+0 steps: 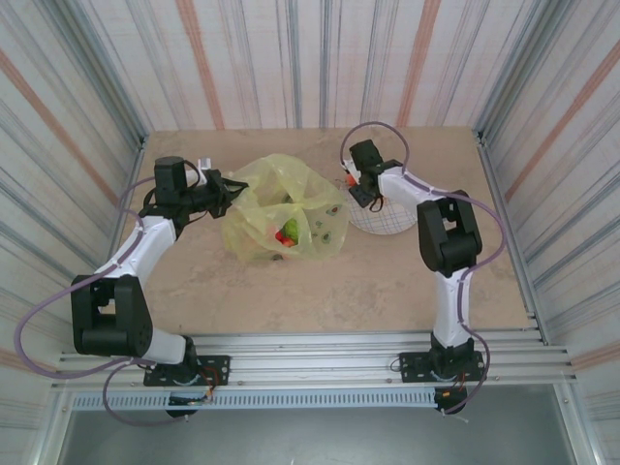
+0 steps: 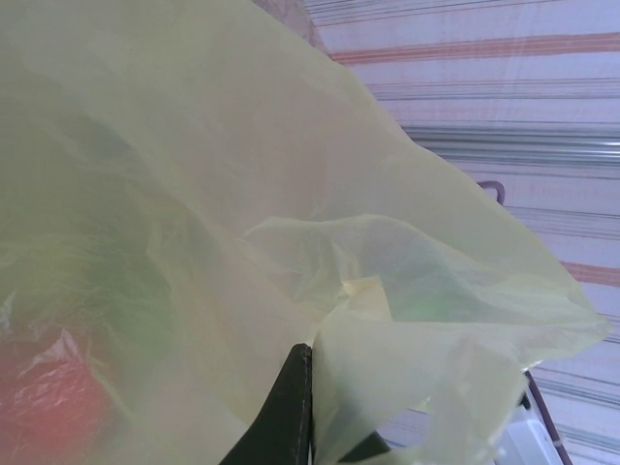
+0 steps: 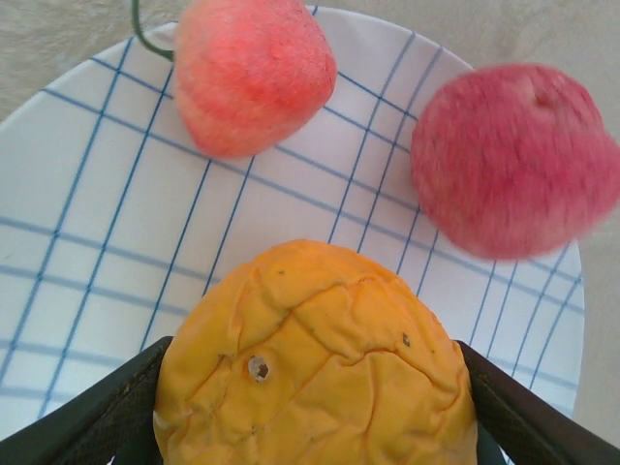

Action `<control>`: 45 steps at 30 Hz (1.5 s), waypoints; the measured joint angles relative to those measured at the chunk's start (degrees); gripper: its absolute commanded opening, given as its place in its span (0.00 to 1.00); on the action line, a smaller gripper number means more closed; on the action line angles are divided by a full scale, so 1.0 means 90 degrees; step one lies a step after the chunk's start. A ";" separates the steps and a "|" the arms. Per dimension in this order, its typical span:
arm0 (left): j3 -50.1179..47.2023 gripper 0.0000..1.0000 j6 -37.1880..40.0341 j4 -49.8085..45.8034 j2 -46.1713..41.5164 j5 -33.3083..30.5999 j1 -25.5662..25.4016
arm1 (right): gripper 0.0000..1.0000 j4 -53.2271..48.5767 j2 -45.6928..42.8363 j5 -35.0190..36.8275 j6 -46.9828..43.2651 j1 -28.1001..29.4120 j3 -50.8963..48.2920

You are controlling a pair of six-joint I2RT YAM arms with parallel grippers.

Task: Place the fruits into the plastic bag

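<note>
— While the right gripper hangs over the plate, what sits between its fingers?

— It holds an orange fruit with wrinkled skin, one dark finger pressed against each side. Whether the fruit rests on the plate or is lifted clear of it cannot be told.

— What else lies on the plate?

— A red strawberry and a round red fruit lie beyond the orange one, apart from each other and from it.

— And the plastic bag?

— It stands on the table just to the left of the plate, its yellow film puffed up. Something red and green shows through it.

— The left gripper?

— It is on the bag's side away from the plate, pinched narrow on a fold of the film.
</note>
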 measured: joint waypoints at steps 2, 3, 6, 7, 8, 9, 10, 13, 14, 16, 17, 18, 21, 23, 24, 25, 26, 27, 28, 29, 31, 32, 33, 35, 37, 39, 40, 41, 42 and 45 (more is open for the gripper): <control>-0.0002 0.00 -0.0024 0.0002 0.0000 0.0002 0.0000 | 0.62 -0.0005 -0.0396 -0.0107 0.0248 0.0005 -0.0294; -0.0005 0.00 -0.0036 0.0015 0.0000 0.0005 0.0000 | 0.62 0.0002 -0.0568 -0.0163 0.0364 0.0005 -0.0415; -0.0012 0.00 -0.0068 0.0046 0.0000 0.0005 -0.0002 | 0.61 -0.0005 -0.1260 -0.0367 0.0806 0.0005 -0.0840; -0.0012 0.00 -0.0083 0.0053 0.0000 0.0005 -0.0002 | 0.60 0.0010 -0.1564 -0.0498 0.1013 0.0002 -0.1005; -0.0012 0.00 -0.0092 0.0068 0.0000 0.0005 -0.0002 | 0.60 0.0027 -0.1853 -0.0680 0.1205 -0.0005 -0.1178; -0.0012 0.00 -0.0095 0.0073 0.0000 0.0005 -0.0002 | 0.60 0.0024 -0.2108 -0.0862 0.1372 -0.0005 -0.1321; -0.0012 0.00 -0.0097 0.0087 0.0000 0.0007 -0.0002 | 0.61 0.0049 -0.2412 -0.1081 0.1542 0.0000 -0.1491; -0.0012 0.00 -0.0097 0.0117 0.0000 0.0005 -0.0005 | 0.61 0.0073 -0.3189 -0.1542 0.1894 0.0146 -0.1921; -0.0012 0.00 -0.0097 0.0124 0.0000 0.0005 -0.0007 | 0.61 0.0066 -0.3427 -0.1659 0.1987 0.0245 -0.2052; -0.0012 0.00 -0.0097 0.0138 0.0000 0.0005 -0.0010 | 0.62 0.0039 -0.3871 -0.1909 0.2091 0.0466 -0.2297; -0.0012 0.00 -0.0097 0.0138 0.0000 0.0005 -0.0019 | 0.62 0.0044 -0.4133 -0.2108 0.2159 0.0593 -0.2443; -0.0012 0.00 -0.0097 0.0138 0.0000 0.0005 -0.0019 | 0.62 0.0063 -0.4291 -0.2246 0.2186 0.0661 -0.2550; -0.0012 0.00 -0.0097 0.0138 0.0000 0.0005 -0.0022 | 0.62 0.0209 -0.4949 -0.2936 0.2348 0.0918 -0.3041; -0.0012 0.00 -0.0097 0.0138 0.0000 0.0002 -0.0046 | 0.62 0.0376 -0.5119 -0.3232 0.2438 0.1112 -0.3242; -0.0012 0.00 -0.0095 0.0138 0.0000 0.0002 -0.0058 | 0.62 0.0444 -0.5119 -0.3298 0.2465 0.1200 -0.3283; -0.0012 0.00 -0.0095 0.0138 0.0000 0.0002 -0.0070 | 0.62 0.0549 -0.5071 -0.3378 0.2501 0.1338 -0.3310; -0.0012 0.00 -0.0095 0.0136 0.0000 0.0002 -0.0085 | 0.61 0.0614 -0.5013 -0.3436 0.2511 0.1426 -0.3313; -0.0012 0.00 -0.0095 0.0138 0.0000 0.0002 -0.0100 | 0.61 0.0736 -0.4908 -0.3485 0.2521 0.1528 -0.3310; -0.0012 0.00 -0.0095 0.0136 0.0000 0.0002 -0.0104 | 0.61 0.0828 -0.4796 -0.3529 0.2533 0.1608 -0.3300; -0.0012 0.00 -0.0095 0.0138 0.0000 0.0005 -0.0114 | 0.60 0.0908 -0.4670 -0.3575 0.2545 0.1668 -0.3279; -0.0012 0.00 -0.0095 0.0138 0.0000 0.0002 -0.0117 | 0.59 0.1064 -0.4342 -0.3606 0.2613 0.1727 -0.3201; -0.0012 0.00 -0.0095 0.0138 0.0000 0.0002 -0.0117 | 0.59 0.1129 -0.4204 -0.3611 0.2671 0.1736 -0.3167; -0.0012 0.00 -0.0095 0.0136 0.0000 0.0005 -0.0117 | 0.58 0.1222 -0.4029 -0.3599 0.2727 0.1736 -0.3130; -0.0012 0.00 -0.0095 0.0136 0.0000 0.0005 -0.0117 | 0.58 0.1358 -0.3779 -0.3597 0.2892 0.1736 -0.3101; -0.0012 0.00 -0.0095 0.0136 0.0000 0.0005 -0.0117 | 0.59 0.1501 -0.3568 -0.3602 0.3104 0.1736 -0.3096; -0.0012 0.00 -0.0097 0.0138 0.0000 0.0005 -0.0117 | 0.59 0.1741 -0.3381 -0.3623 0.3354 0.1736 -0.3096; -0.0012 0.00 -0.0095 0.0138 0.0000 0.0005 -0.0117 | 0.60 0.1875 -0.3298 -0.3626 0.3473 0.1749 -0.3096; -0.0012 0.00 -0.0095 0.0138 0.0000 0.0005 -0.0117 | 0.60 0.1984 -0.3228 -0.3631 0.3553 0.1763 -0.3096; -0.0012 0.00 -0.0095 0.0138 0.0000 0.0005 -0.0117 | 0.61 0.2152 -0.3143 -0.3623 0.3662 0.1792 -0.3096; -0.0012 0.00 -0.0095 0.0138 0.0000 0.0005 -0.0117 | 0.62 0.2557 -0.2905 -0.3604 0.3830 0.1953 -0.3096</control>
